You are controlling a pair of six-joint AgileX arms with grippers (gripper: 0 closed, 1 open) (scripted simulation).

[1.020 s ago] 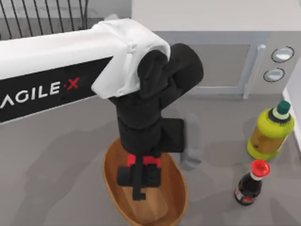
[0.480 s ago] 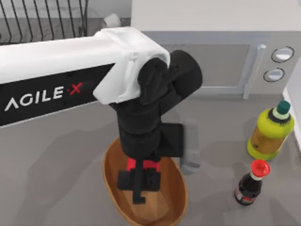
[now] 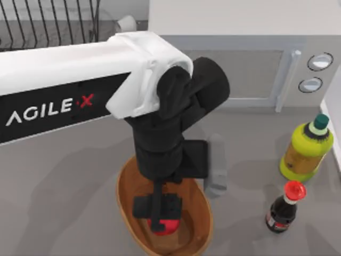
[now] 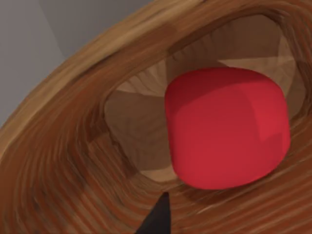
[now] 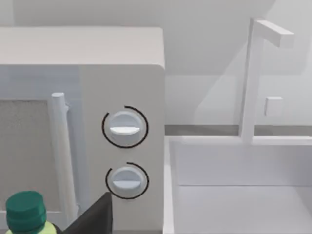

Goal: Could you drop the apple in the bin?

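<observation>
Now lying free inside the large oval brown woven-look wooden bin (image 3: 126, 188), on its flat lighter bottom: the small glossy red round apple (image 3: 165, 226). Half a second ago sitting higher, pinched between the black fingers of the left pincer (image 3: 160, 212); now showing lower, toward the bin's near end, with nothing clamped on it. Hanging directly over the bin, fingers spread apart and holding nothing. Showing clearly in the left wrist view: apple (image 4: 226, 127) resting against the ribbed wall (image 4: 58, 161), one dark fingertip (image 4: 157, 219) apart from it. Meaning, by judgement, the drop done and only the lift away remaining. Standing well off near the tabletop's right edge: a yellow-green plastic bottle (image 3: 307, 149) and a dark red-capped bottle (image 3: 282, 208). Parked by the white microwave (image 5: 122, 146): the right arm, pincer state impossible to tell.
</observation>
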